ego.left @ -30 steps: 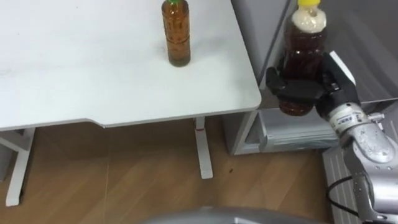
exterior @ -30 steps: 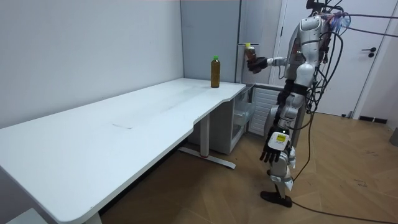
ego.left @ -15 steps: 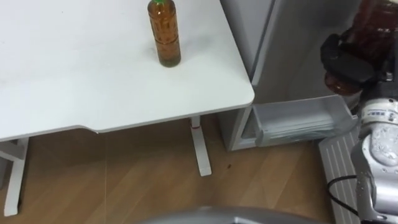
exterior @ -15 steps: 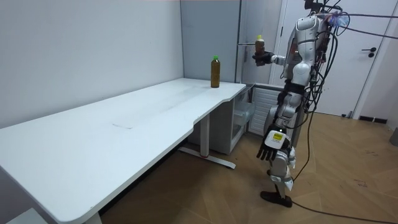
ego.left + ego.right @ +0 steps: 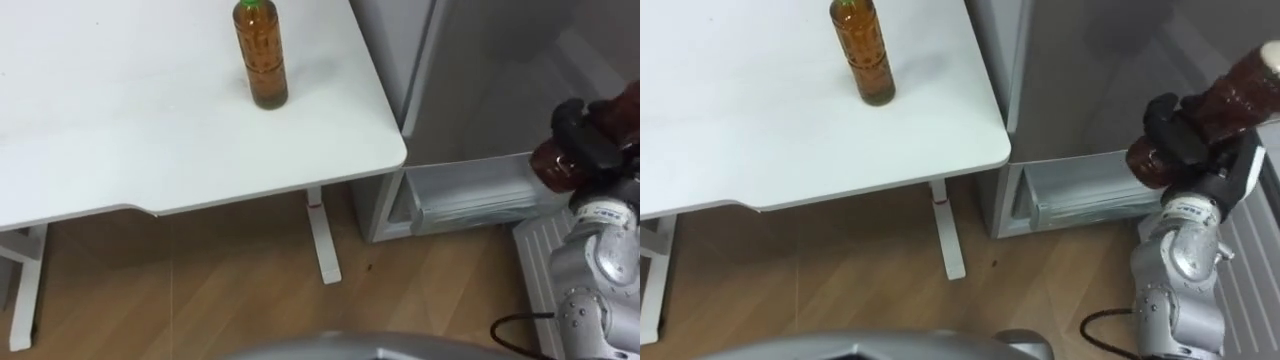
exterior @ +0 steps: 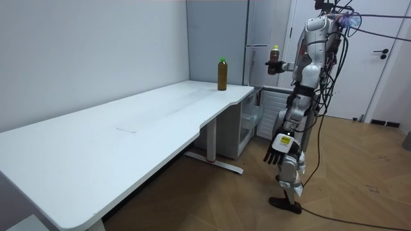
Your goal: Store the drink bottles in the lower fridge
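We are carrying the brown bottle (image 5: 1230, 90), our right hand (image 5: 1185, 135) curled tight round it, rightward off the table (image 5: 120, 130) towards the open lower fridge (image 5: 470, 195). Delivery looks close. The second bottle (image 5: 260, 55) is waiting at the table's far side, and our left hand (image 6: 277, 154) is hanging slack.

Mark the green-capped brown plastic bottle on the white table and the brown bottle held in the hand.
Green-capped brown bottle (image 5: 262, 65): left eye view, mid-body.
Held brown bottle (image 5: 1235, 92): right eye view, upper body.
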You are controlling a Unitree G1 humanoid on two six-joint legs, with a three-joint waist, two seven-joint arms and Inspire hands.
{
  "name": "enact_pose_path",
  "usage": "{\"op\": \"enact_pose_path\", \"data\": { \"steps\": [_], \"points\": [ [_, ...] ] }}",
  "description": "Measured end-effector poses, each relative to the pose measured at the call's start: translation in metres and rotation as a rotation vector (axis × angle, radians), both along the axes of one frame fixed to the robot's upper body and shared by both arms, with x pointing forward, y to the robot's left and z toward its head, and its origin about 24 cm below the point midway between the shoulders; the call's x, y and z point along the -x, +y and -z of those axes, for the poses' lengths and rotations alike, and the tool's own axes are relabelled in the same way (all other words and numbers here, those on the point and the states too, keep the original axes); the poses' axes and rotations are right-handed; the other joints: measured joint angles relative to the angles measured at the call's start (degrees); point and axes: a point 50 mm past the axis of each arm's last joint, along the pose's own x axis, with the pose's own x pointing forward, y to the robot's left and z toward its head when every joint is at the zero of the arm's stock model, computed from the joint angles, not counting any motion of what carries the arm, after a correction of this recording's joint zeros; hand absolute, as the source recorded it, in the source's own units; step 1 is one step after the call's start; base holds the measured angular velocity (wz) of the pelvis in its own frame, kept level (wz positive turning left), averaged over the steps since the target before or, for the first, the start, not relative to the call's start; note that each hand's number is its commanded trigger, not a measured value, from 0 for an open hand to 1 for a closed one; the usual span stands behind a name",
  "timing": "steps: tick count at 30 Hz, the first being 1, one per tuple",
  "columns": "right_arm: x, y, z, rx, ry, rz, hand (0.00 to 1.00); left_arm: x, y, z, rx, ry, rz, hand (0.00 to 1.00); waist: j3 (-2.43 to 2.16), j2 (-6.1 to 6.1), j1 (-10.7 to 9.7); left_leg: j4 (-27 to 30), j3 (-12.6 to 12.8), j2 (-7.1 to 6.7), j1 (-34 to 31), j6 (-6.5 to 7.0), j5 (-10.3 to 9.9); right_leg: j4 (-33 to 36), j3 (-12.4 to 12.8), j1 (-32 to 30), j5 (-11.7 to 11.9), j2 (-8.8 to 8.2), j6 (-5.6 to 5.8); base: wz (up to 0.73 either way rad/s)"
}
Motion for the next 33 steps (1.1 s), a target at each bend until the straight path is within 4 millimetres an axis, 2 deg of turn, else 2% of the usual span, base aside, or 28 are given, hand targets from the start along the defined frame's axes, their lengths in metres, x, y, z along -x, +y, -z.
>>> {"op": "enact_pose_path", "data": {
  "steps": [9,11,15,17,24,26,28,29,32,33],
  "points": [
    [0.021,-0.007,0.044,-0.255,0.121,0.138,1.00,0.022,-0.001,-0.002,0.032,0.064,-0.040,0.00,0.04,0.01,0.6,2.0,-2.8,-0.28,0.1,0.27,-0.9,0.2,-1.7,2.1,-0.4,-0.38,0.42,0.13],
    [0.027,-0.008,0.055,-0.364,0.130,0.187,1.00,0.029,0.002,-0.003,0.031,0.086,-0.050,0.00,0.10,-0.26,0.7,2.4,-3.8,-0.43,0.0,0.30,-1.0,0.2,-2.4,2.6,-0.5,-0.51,0.46,0.20],
    [0.040,-0.011,0.073,-0.467,0.191,0.260,1.00,0.037,0.005,-0.005,0.033,0.125,-0.032,0.00,0.15,-1.06,1.2,4.1,-5.5,-1.22,-0.6,0.47,-1.5,1.2,-4.0,2.7,-2.5,-1.50,0.69,0.25],
    [0.043,-0.013,0.080,-0.517,0.223,0.290,1.00,0.039,0.007,-0.007,0.036,0.133,-0.021,0.00,0.12,-1.10,2.3,5.4,-5.7,-1.37,-1.9,0.57,-1.8,2.5,-4.5,1.5,-3.4,-1.98,0.76,0.17],
    [0.013,-0.017,0.077,-0.646,0.160,0.315,1.00,0.024,0.013,-0.007,0.033,0.110,0.017,0.00,0.16,-0.94,3.8,9.2,-6.1,-1.46,-9.0,0.67,-1.9,7.9,-5.1,-5.6,-4.0,-2.87,0.29,0.05],
    [-0.006,-0.019,0.074,-0.678,0.130,0.314,1.00,0.011,0.015,-0.006,0.028,0.086,0.037,0.00,0.22,-0.95,3.8,10.9,-6.4,-1.60,-12.6,0.70,-1.9,10.2,-5.0,-9.2,-4.4,-3.26,0.18,0.09],
    [-0.027,-0.021,0.071,-0.698,0.124,0.308,1.00,-0.010,0.020,-0.006,0.019,0.052,0.095,0.00,0.61,-0.61,3.9,13.6,-7.1,-1.57,-17.3,0.70,-1.9,12.1,-5.6,-13.0,-4.6,-3.47,-0.15,0.19],
    [-0.035,-0.019,0.071,-0.731,0.113,0.314,1.00,-0.018,0.021,-0.006,0.015,0.038,0.113,0.00,0.64,-0.36,4.4,15.0,-7.1,-1.47,-19.3,0.70,-1.9,13.5,-5.6,-15.2,-4.7,-3.60,-0.36,0.12],
    [-0.052,-0.020,0.070,-0.757,0.119,0.333,1.00,-0.046,0.021,-0.006,-0.003,-0.015,0.136,0.00,0.92,-0.03,5.7,18.6,-7.1,-1.33,-25.9,0.70,-1.9,17.3,-5.5,-21.8,-4.8,-3.99,-0.90,0.02],
    [-0.055,-0.020,0.070,-0.762,0.122,0.336,1.00,-0.050,0.021,-0.006,-0.004,-0.023,0.137,0.00,0.96,-0.07,6.2,19.2,-7.2,-1.33,-27.2,0.70,-1.9,18.0,-5.4,-23.2,-4.8,-4.09,-1.00,0.03]
  ]
}}
